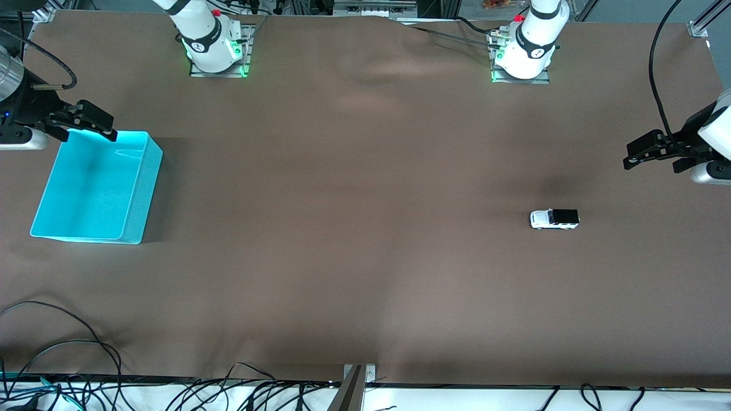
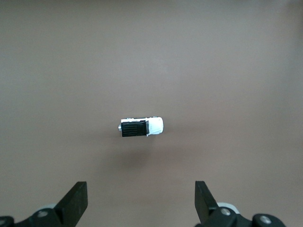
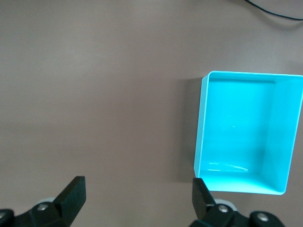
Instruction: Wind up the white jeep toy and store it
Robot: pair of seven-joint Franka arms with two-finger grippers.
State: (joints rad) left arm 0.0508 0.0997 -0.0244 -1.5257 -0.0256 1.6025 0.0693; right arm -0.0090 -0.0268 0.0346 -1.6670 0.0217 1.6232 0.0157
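White jeep toy (image 1: pixel 554 219) on table, left fingers (image 2: pixel 75 201) wide, right fingers (image 3: pixel 73 196) wide, both empty

White jeep toy (image 1: pixel 554 219): tiny boxy car, white body w/ black roof, small black wheels. Upright on its wheels on brown table, lying lengthwise along the table, toward left arm's end. Nothing touching it; well apart from cyan bin (image 1: pixel 137 194).
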